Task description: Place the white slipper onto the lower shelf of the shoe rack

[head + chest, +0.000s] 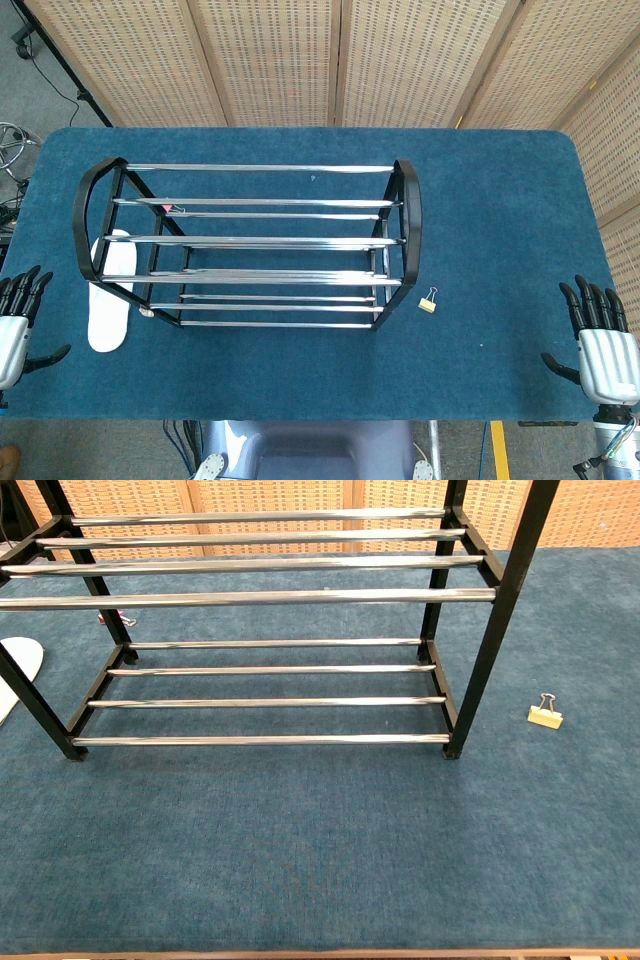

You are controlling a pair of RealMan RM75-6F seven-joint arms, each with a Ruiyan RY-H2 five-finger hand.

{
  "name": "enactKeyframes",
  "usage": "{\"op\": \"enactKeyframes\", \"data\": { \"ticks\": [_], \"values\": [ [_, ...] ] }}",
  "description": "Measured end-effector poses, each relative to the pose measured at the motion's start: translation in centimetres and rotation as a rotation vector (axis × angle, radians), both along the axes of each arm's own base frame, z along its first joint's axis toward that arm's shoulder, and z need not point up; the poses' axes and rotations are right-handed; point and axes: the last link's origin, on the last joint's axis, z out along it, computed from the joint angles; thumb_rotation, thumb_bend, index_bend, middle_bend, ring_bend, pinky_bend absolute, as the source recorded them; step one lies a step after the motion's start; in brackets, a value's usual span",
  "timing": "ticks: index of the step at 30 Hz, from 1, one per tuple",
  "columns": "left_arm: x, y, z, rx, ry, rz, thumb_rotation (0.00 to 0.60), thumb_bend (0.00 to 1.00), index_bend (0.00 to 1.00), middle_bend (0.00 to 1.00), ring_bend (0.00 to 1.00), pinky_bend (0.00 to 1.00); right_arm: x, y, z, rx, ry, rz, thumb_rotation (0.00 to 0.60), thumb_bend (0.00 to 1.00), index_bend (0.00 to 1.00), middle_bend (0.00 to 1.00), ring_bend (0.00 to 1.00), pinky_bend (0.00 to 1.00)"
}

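Note:
A white slipper [109,300] lies flat on the blue table just left of the shoe rack [250,243]; in the chest view only its tip [18,672] shows at the left edge. The rack [270,600] has a black frame and chrome bars, with nothing on its upper or lower shelf [265,702]. My left hand [17,318] hovers at the table's front left corner, fingers spread, holding nothing, a short way left of the slipper. My right hand [600,345] hovers at the front right corner, also spread and empty. Neither hand shows in the chest view.
A small binder clip [428,302] lies on the table just right of the rack's front leg, the same clip [545,713] showing in the chest view. Woven screens [330,60] stand behind the table. Blue table surface [500,220] stretches right of the rack.

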Motion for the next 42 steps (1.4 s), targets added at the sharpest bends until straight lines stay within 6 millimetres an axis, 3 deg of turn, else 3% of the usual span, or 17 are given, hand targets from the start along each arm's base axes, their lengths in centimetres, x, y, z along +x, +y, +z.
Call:
{"op": "enactKeyframes", "data": {
  "ticks": [9,16,26,32,42],
  "values": [
    [-0.4,0.3,-0.2,0.001,0.009,0.032,0.6,0.0,0.0,0.0,0.0,0.0,0.0,0.0,0.1,0.009,-0.005,-0.007,0.6,0.0,0.0,0.0,0.0,0.0],
    [-1.7,2.0,-1.2,-0.029,0.003,0.075,0.6,0.0,0.0,0.0,0.0,0.0,0.0,-0.1,0.2,0.017,-0.014,-0.015,0.6,0.0,0.0,0.0,0.0,0.0],
    [-3.8,6.9,-4.1,-0.042,-0.054,0.08,0.6,0.0,0.0,0.0,0.0,0.0,-0.4,-0.3,0.4,0.027,-0.025,-0.038,0.6,0.0,0.0,0.0,0.0,0.0],
    [-3.9,10.1,-6.9,-0.079,-0.082,0.08,0.6,0.0,0.0,0.0,0.0,0.0,-0.7,-0.4,0.6,0.028,-0.03,-0.053,0.6,0.0,0.0,0.0,0.0,0.0],
    [-4.1,12.5,-9.0,-0.09,-0.053,0.107,0.6,0.0,0.0,0.0,0.0,0.0,-0.9,-0.5,0.8,0.023,-0.036,-0.069,0.6,0.0,0.0,0.0,0.0,0.0]
  ]
}}
